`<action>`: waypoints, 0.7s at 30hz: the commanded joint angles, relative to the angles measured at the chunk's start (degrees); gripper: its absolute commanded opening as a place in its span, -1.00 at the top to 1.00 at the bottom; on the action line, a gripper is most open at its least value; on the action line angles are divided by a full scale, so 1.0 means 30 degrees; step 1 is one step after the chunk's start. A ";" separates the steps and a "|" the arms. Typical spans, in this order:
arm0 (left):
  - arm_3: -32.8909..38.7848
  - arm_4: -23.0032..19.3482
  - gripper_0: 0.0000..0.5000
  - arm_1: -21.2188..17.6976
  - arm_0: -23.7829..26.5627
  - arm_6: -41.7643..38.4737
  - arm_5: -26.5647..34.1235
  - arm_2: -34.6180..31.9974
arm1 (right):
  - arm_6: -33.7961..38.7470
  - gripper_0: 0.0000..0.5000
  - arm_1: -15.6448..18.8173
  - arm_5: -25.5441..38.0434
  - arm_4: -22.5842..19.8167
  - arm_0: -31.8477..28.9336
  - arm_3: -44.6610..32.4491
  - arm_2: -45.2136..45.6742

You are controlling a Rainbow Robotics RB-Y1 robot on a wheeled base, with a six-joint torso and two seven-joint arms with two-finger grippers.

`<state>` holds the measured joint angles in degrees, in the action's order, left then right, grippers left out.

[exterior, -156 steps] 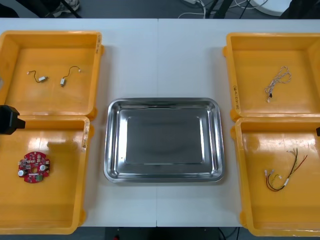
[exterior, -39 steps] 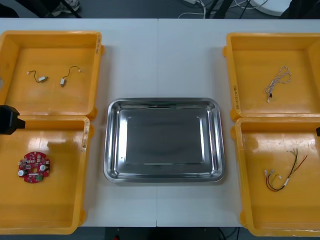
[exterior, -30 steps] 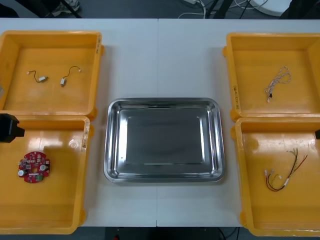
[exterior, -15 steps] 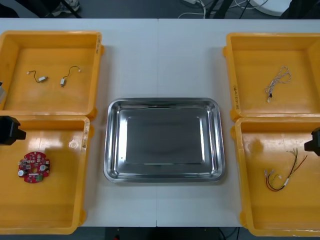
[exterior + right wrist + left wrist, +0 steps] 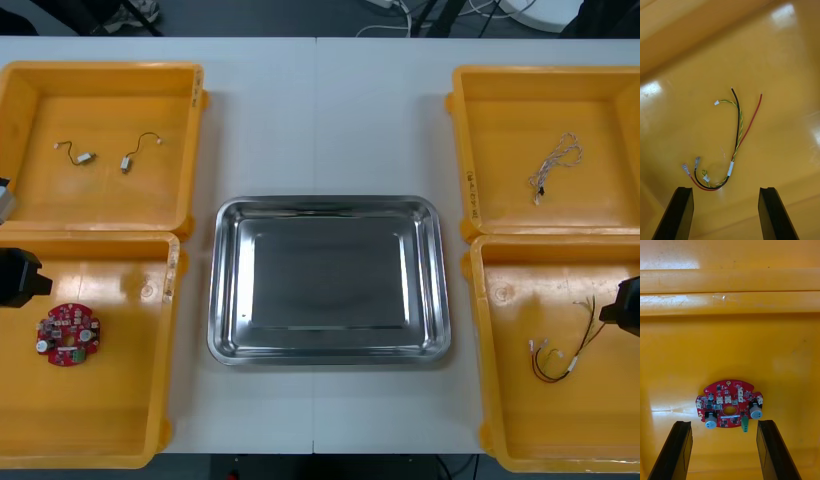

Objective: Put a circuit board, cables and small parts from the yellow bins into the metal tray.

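Front view: tray (image 5: 328,203) lies bare at the centre of the frame, with two bins on each side.
Left side: left gripper (image 5: 724,423) hangs over the lower-left bin (image 5: 170,300), fingers spread wide, nothing between them.
Board place: board (image 5: 68,335) lies flat on that bin's floor, lower left of the frame. In the left wrist view it sits just past the fingertips, centred in the gap.
Board axis: it is round, so I judge no wrist turn is needed before going down.
Right side: right gripper (image 5: 725,188) hangs over the lower-right bin (image 5: 474,340), fingers wide apart and empty.
Cable place: cable (image 5: 565,345), with red, black and yellow strands, lies on that bin's floor, lower right of the frame. Its looped connector end is level with the fingertips, closer to one finger (image 5: 684,210).
Cable axis: it runs away from the fingers on a slight slant, roughly square to the line between the tips. A close across it should catch the bundle, in my judgement.
Nearer arm: left for the board, right for the cable, and each is already lined up.
Far bins: small parts (image 5: 85,157) lie in the upper-left bin (image 5: 100,68) and a pale cable (image 5: 553,165) in the upper-right bin (image 5: 462,150).
Deciding relation: each target lies ahead of and below its open fingers, so the move looks like a straight descent.
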<state>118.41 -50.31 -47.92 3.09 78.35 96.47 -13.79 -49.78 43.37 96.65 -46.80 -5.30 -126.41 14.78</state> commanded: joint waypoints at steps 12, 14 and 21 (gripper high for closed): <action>0.0812 0.0804 -1.00 0.1236 -0.1353 -0.0630 -0.1074 -0.0444 | 0.2737 -1.00 -0.2562 -0.0430 0.2680 -0.0898 -0.0548 0.0113; 0.0899 0.0745 -1.00 0.1441 -0.1529 -0.0601 -0.1250 -0.0444 | 0.2737 -1.00 -0.2884 -0.0576 0.3266 -0.0957 -0.0519 -0.0210; 0.1280 0.0745 -1.00 0.1821 -0.2232 -0.0571 -0.1631 -0.0414 | 0.2649 -1.00 -0.3499 -0.1602 0.3530 -0.1309 0.0272 -0.0444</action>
<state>119.70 -48.54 -43.41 -1.22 78.34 92.64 -13.79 -42.15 34.09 93.08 -36.54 -7.70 -126.20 14.19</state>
